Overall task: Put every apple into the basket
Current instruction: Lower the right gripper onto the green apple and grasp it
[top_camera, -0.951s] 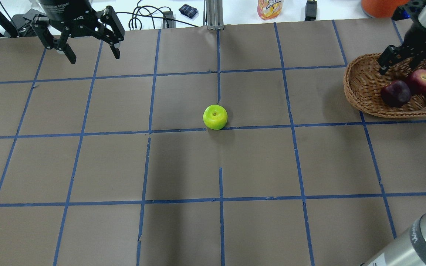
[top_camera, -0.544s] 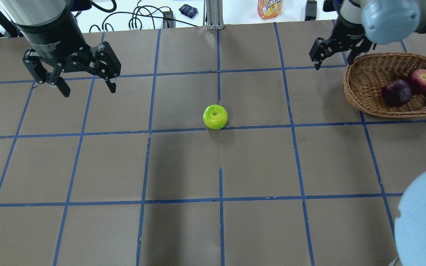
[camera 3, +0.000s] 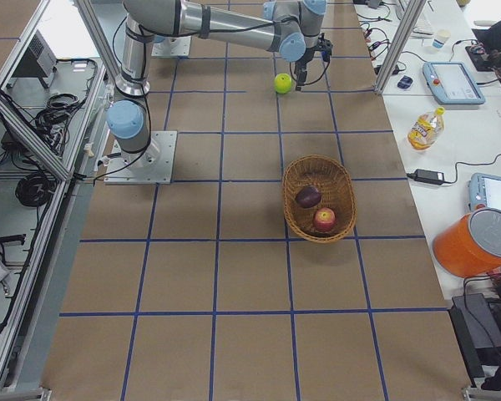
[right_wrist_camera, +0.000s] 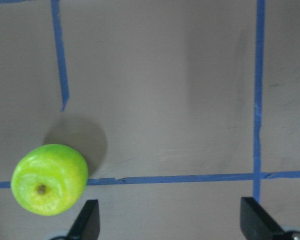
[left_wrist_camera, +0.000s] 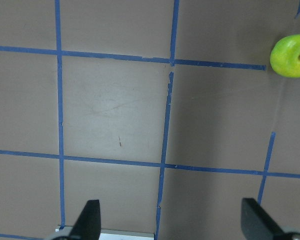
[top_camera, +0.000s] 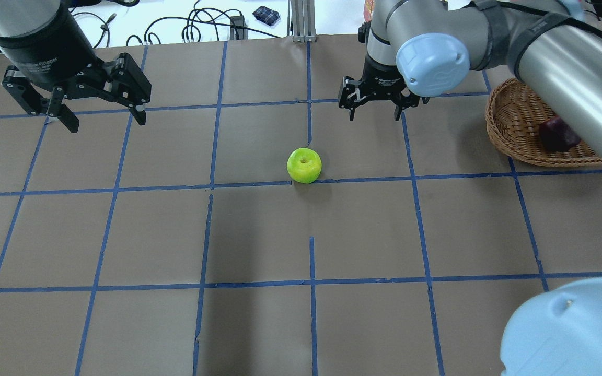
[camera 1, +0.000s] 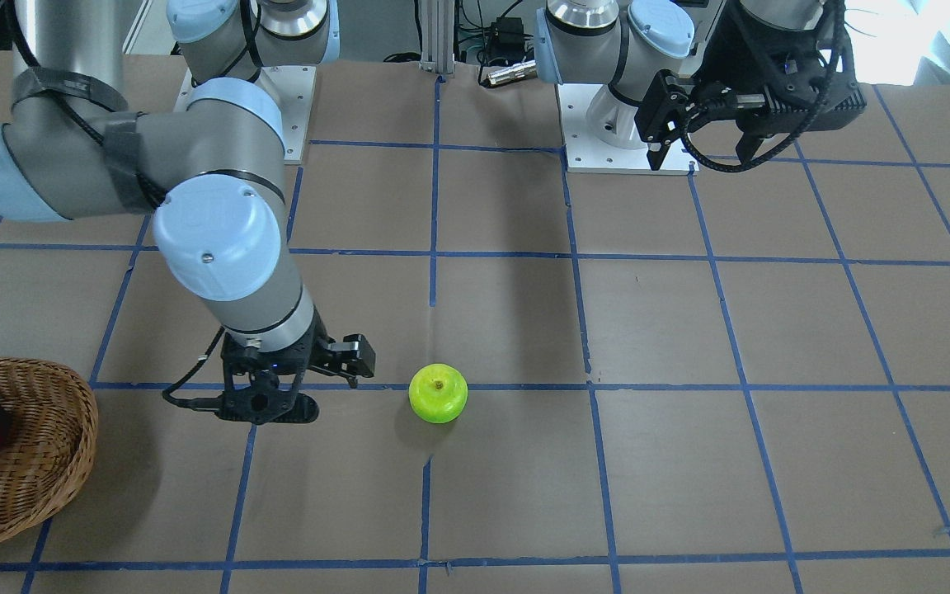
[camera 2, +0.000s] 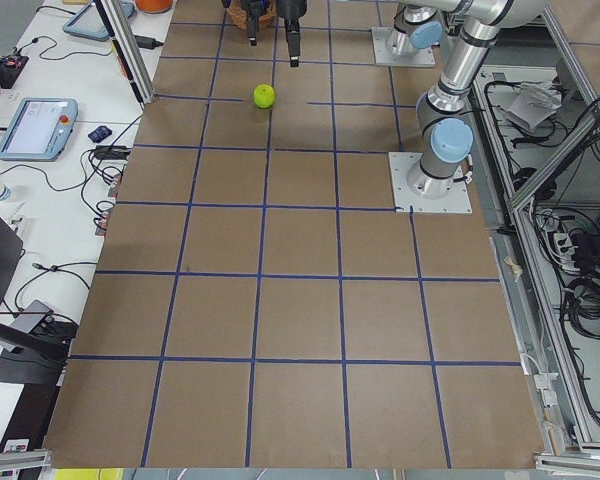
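Green apple: We see one bright green apple (top_camera: 304,165) sitting stem end up near the middle of the brown table (top_camera: 123,235), touching a blue tape line. It is the only apple outside the basket.
Other apples: A dark maroon apple (camera 3: 308,196) and a red apple (camera 3: 324,220) lie side by side inside the basket, close to touching.
Basket: The oval wicker basket (top_camera: 515,112) stands toward the robot's right end of the table, well apart from the green apple. The right arm partly hides it in the overhead view.
Right gripper: The right gripper (top_camera: 375,116) points down at the table near the green apple, on the basket's side of it. Its jaws are spread wide and hold nothing. We judge it is there because the last apple lies within this arm's reach of the basket.
Alignment: In the right wrist view the apple sits in the lower left corner, just outside the gap between the two fingers. We judge the gripper must shift sideways over the apple before it can close.
Left gripper: The left gripper (top_camera: 106,124) hangs over the far left part of the table, well apart from the apple, jaws wide and empty. We judge it is keeping clear of the right arm.
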Robot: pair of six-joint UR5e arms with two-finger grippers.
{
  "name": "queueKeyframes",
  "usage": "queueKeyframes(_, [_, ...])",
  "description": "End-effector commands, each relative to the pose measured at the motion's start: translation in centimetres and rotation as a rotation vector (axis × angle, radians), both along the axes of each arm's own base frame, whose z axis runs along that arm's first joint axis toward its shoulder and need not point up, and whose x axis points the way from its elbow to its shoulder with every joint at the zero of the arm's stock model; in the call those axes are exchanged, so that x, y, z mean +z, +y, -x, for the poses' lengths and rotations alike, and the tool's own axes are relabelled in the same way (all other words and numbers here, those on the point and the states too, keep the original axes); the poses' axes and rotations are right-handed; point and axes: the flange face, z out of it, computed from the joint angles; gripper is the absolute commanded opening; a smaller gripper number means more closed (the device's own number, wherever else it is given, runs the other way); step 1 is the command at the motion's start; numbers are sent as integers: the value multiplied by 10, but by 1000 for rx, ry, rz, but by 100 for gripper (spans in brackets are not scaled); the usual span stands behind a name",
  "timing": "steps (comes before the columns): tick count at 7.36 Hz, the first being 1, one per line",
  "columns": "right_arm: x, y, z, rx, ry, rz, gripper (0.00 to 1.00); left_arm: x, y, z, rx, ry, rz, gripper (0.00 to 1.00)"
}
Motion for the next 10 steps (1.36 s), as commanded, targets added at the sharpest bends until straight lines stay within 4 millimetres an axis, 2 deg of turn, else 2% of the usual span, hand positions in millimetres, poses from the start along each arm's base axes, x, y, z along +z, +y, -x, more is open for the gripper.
queueKeyframes(1, [-22,14,-68,-78,-11,33,100,-2,-3,-8,23,-1,14,100])
queueKeyframes(2, [-40,21,-95,-88,-10,32,100,-5,-2,-7,23,-3,8,100])
queueKeyframes(3, [-56,21,-104,-80,-9,24,100,1,-4,-11,23,0,22,100])
queueKeyframes(5, [-72,29,-127,-91,-5,17,100,4,-10,-30,62,-1,28,100])
queueKeyframes(6, [-80,28,-134,-100,-14,30,100,6,-8,-30,60,-4,31,100])
queueKeyframes(9, [-99,26,-135,-92,4,23,100,1,-1,-28,59,-3,17,100])
queueKeyframes(10, [-106,25,-136,-100,7,13,100,10,-9,-31,68,5,48,100])
